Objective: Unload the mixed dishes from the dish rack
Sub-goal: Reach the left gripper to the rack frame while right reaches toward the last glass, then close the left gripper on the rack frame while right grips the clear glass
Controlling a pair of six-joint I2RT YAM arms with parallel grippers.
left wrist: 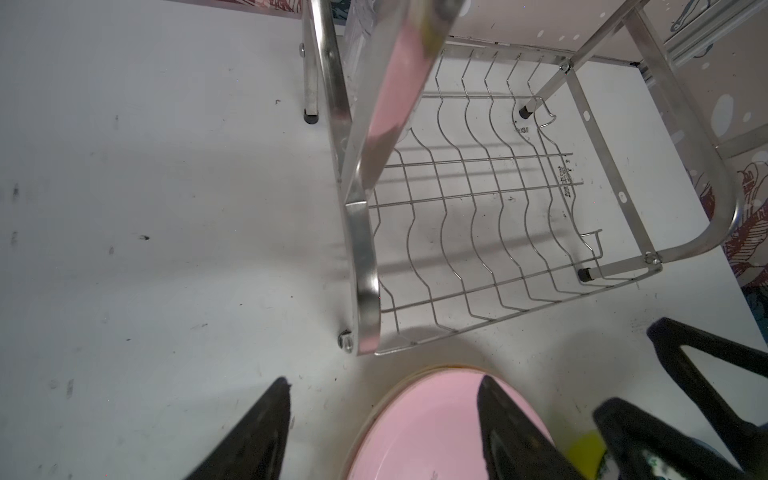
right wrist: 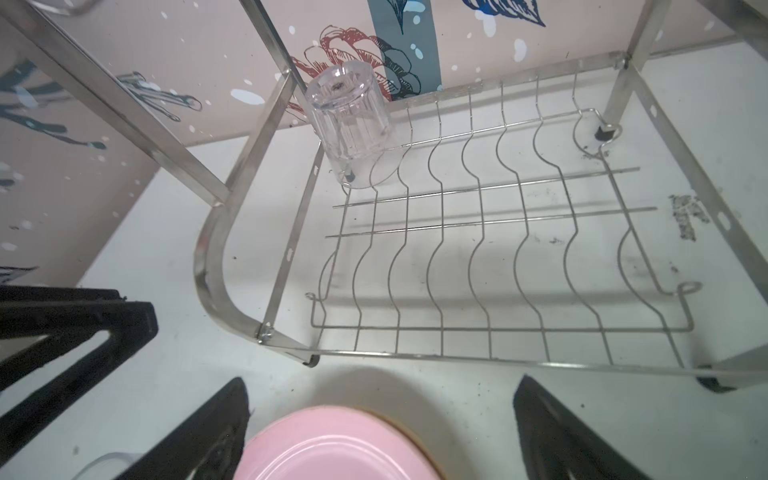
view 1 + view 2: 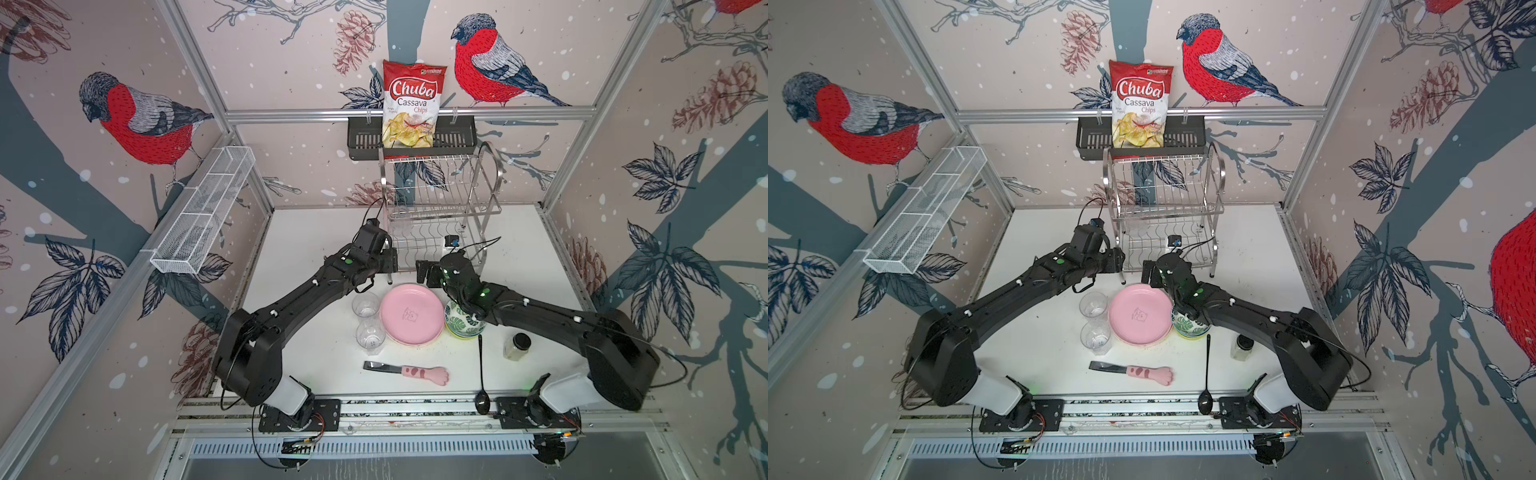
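**Step in hand (judged):** fetch the last glass (image 2: 349, 124) from the dish rack (image 2: 208, 249).

**Pos. of items**
- Glass: mouth down on rack's bottom tier, back corner, L-arm side, close to the corner upright.
- Rest of both tiers looks bare.
- Pink plate (image 3: 411, 313), two glasses (image 3: 365, 305) and leaf bowl (image 3: 461, 326): on table, in front of rack.

**Grippers**
- L gripper (image 1: 383, 386): fingers spread, nothing btw them, just in front of rack's front edge.
- R gripper (image 2: 380, 382): fingers spread wide, empty, also in front of rack, beside L.

**Procedure (advice)**
1. Use L arm; it looks nearer the glass's corner.
2. Enter from rack's front, btw the tiers. Top tier and side handle leave little room.
3. Keep fingers spread until they straddle the glass wall, then close gently; clear wall prob. slippery.
4. Lift clear of the wavy wires before pulling toward rack's front.
5. Keep R gripper away from rack's front opening.
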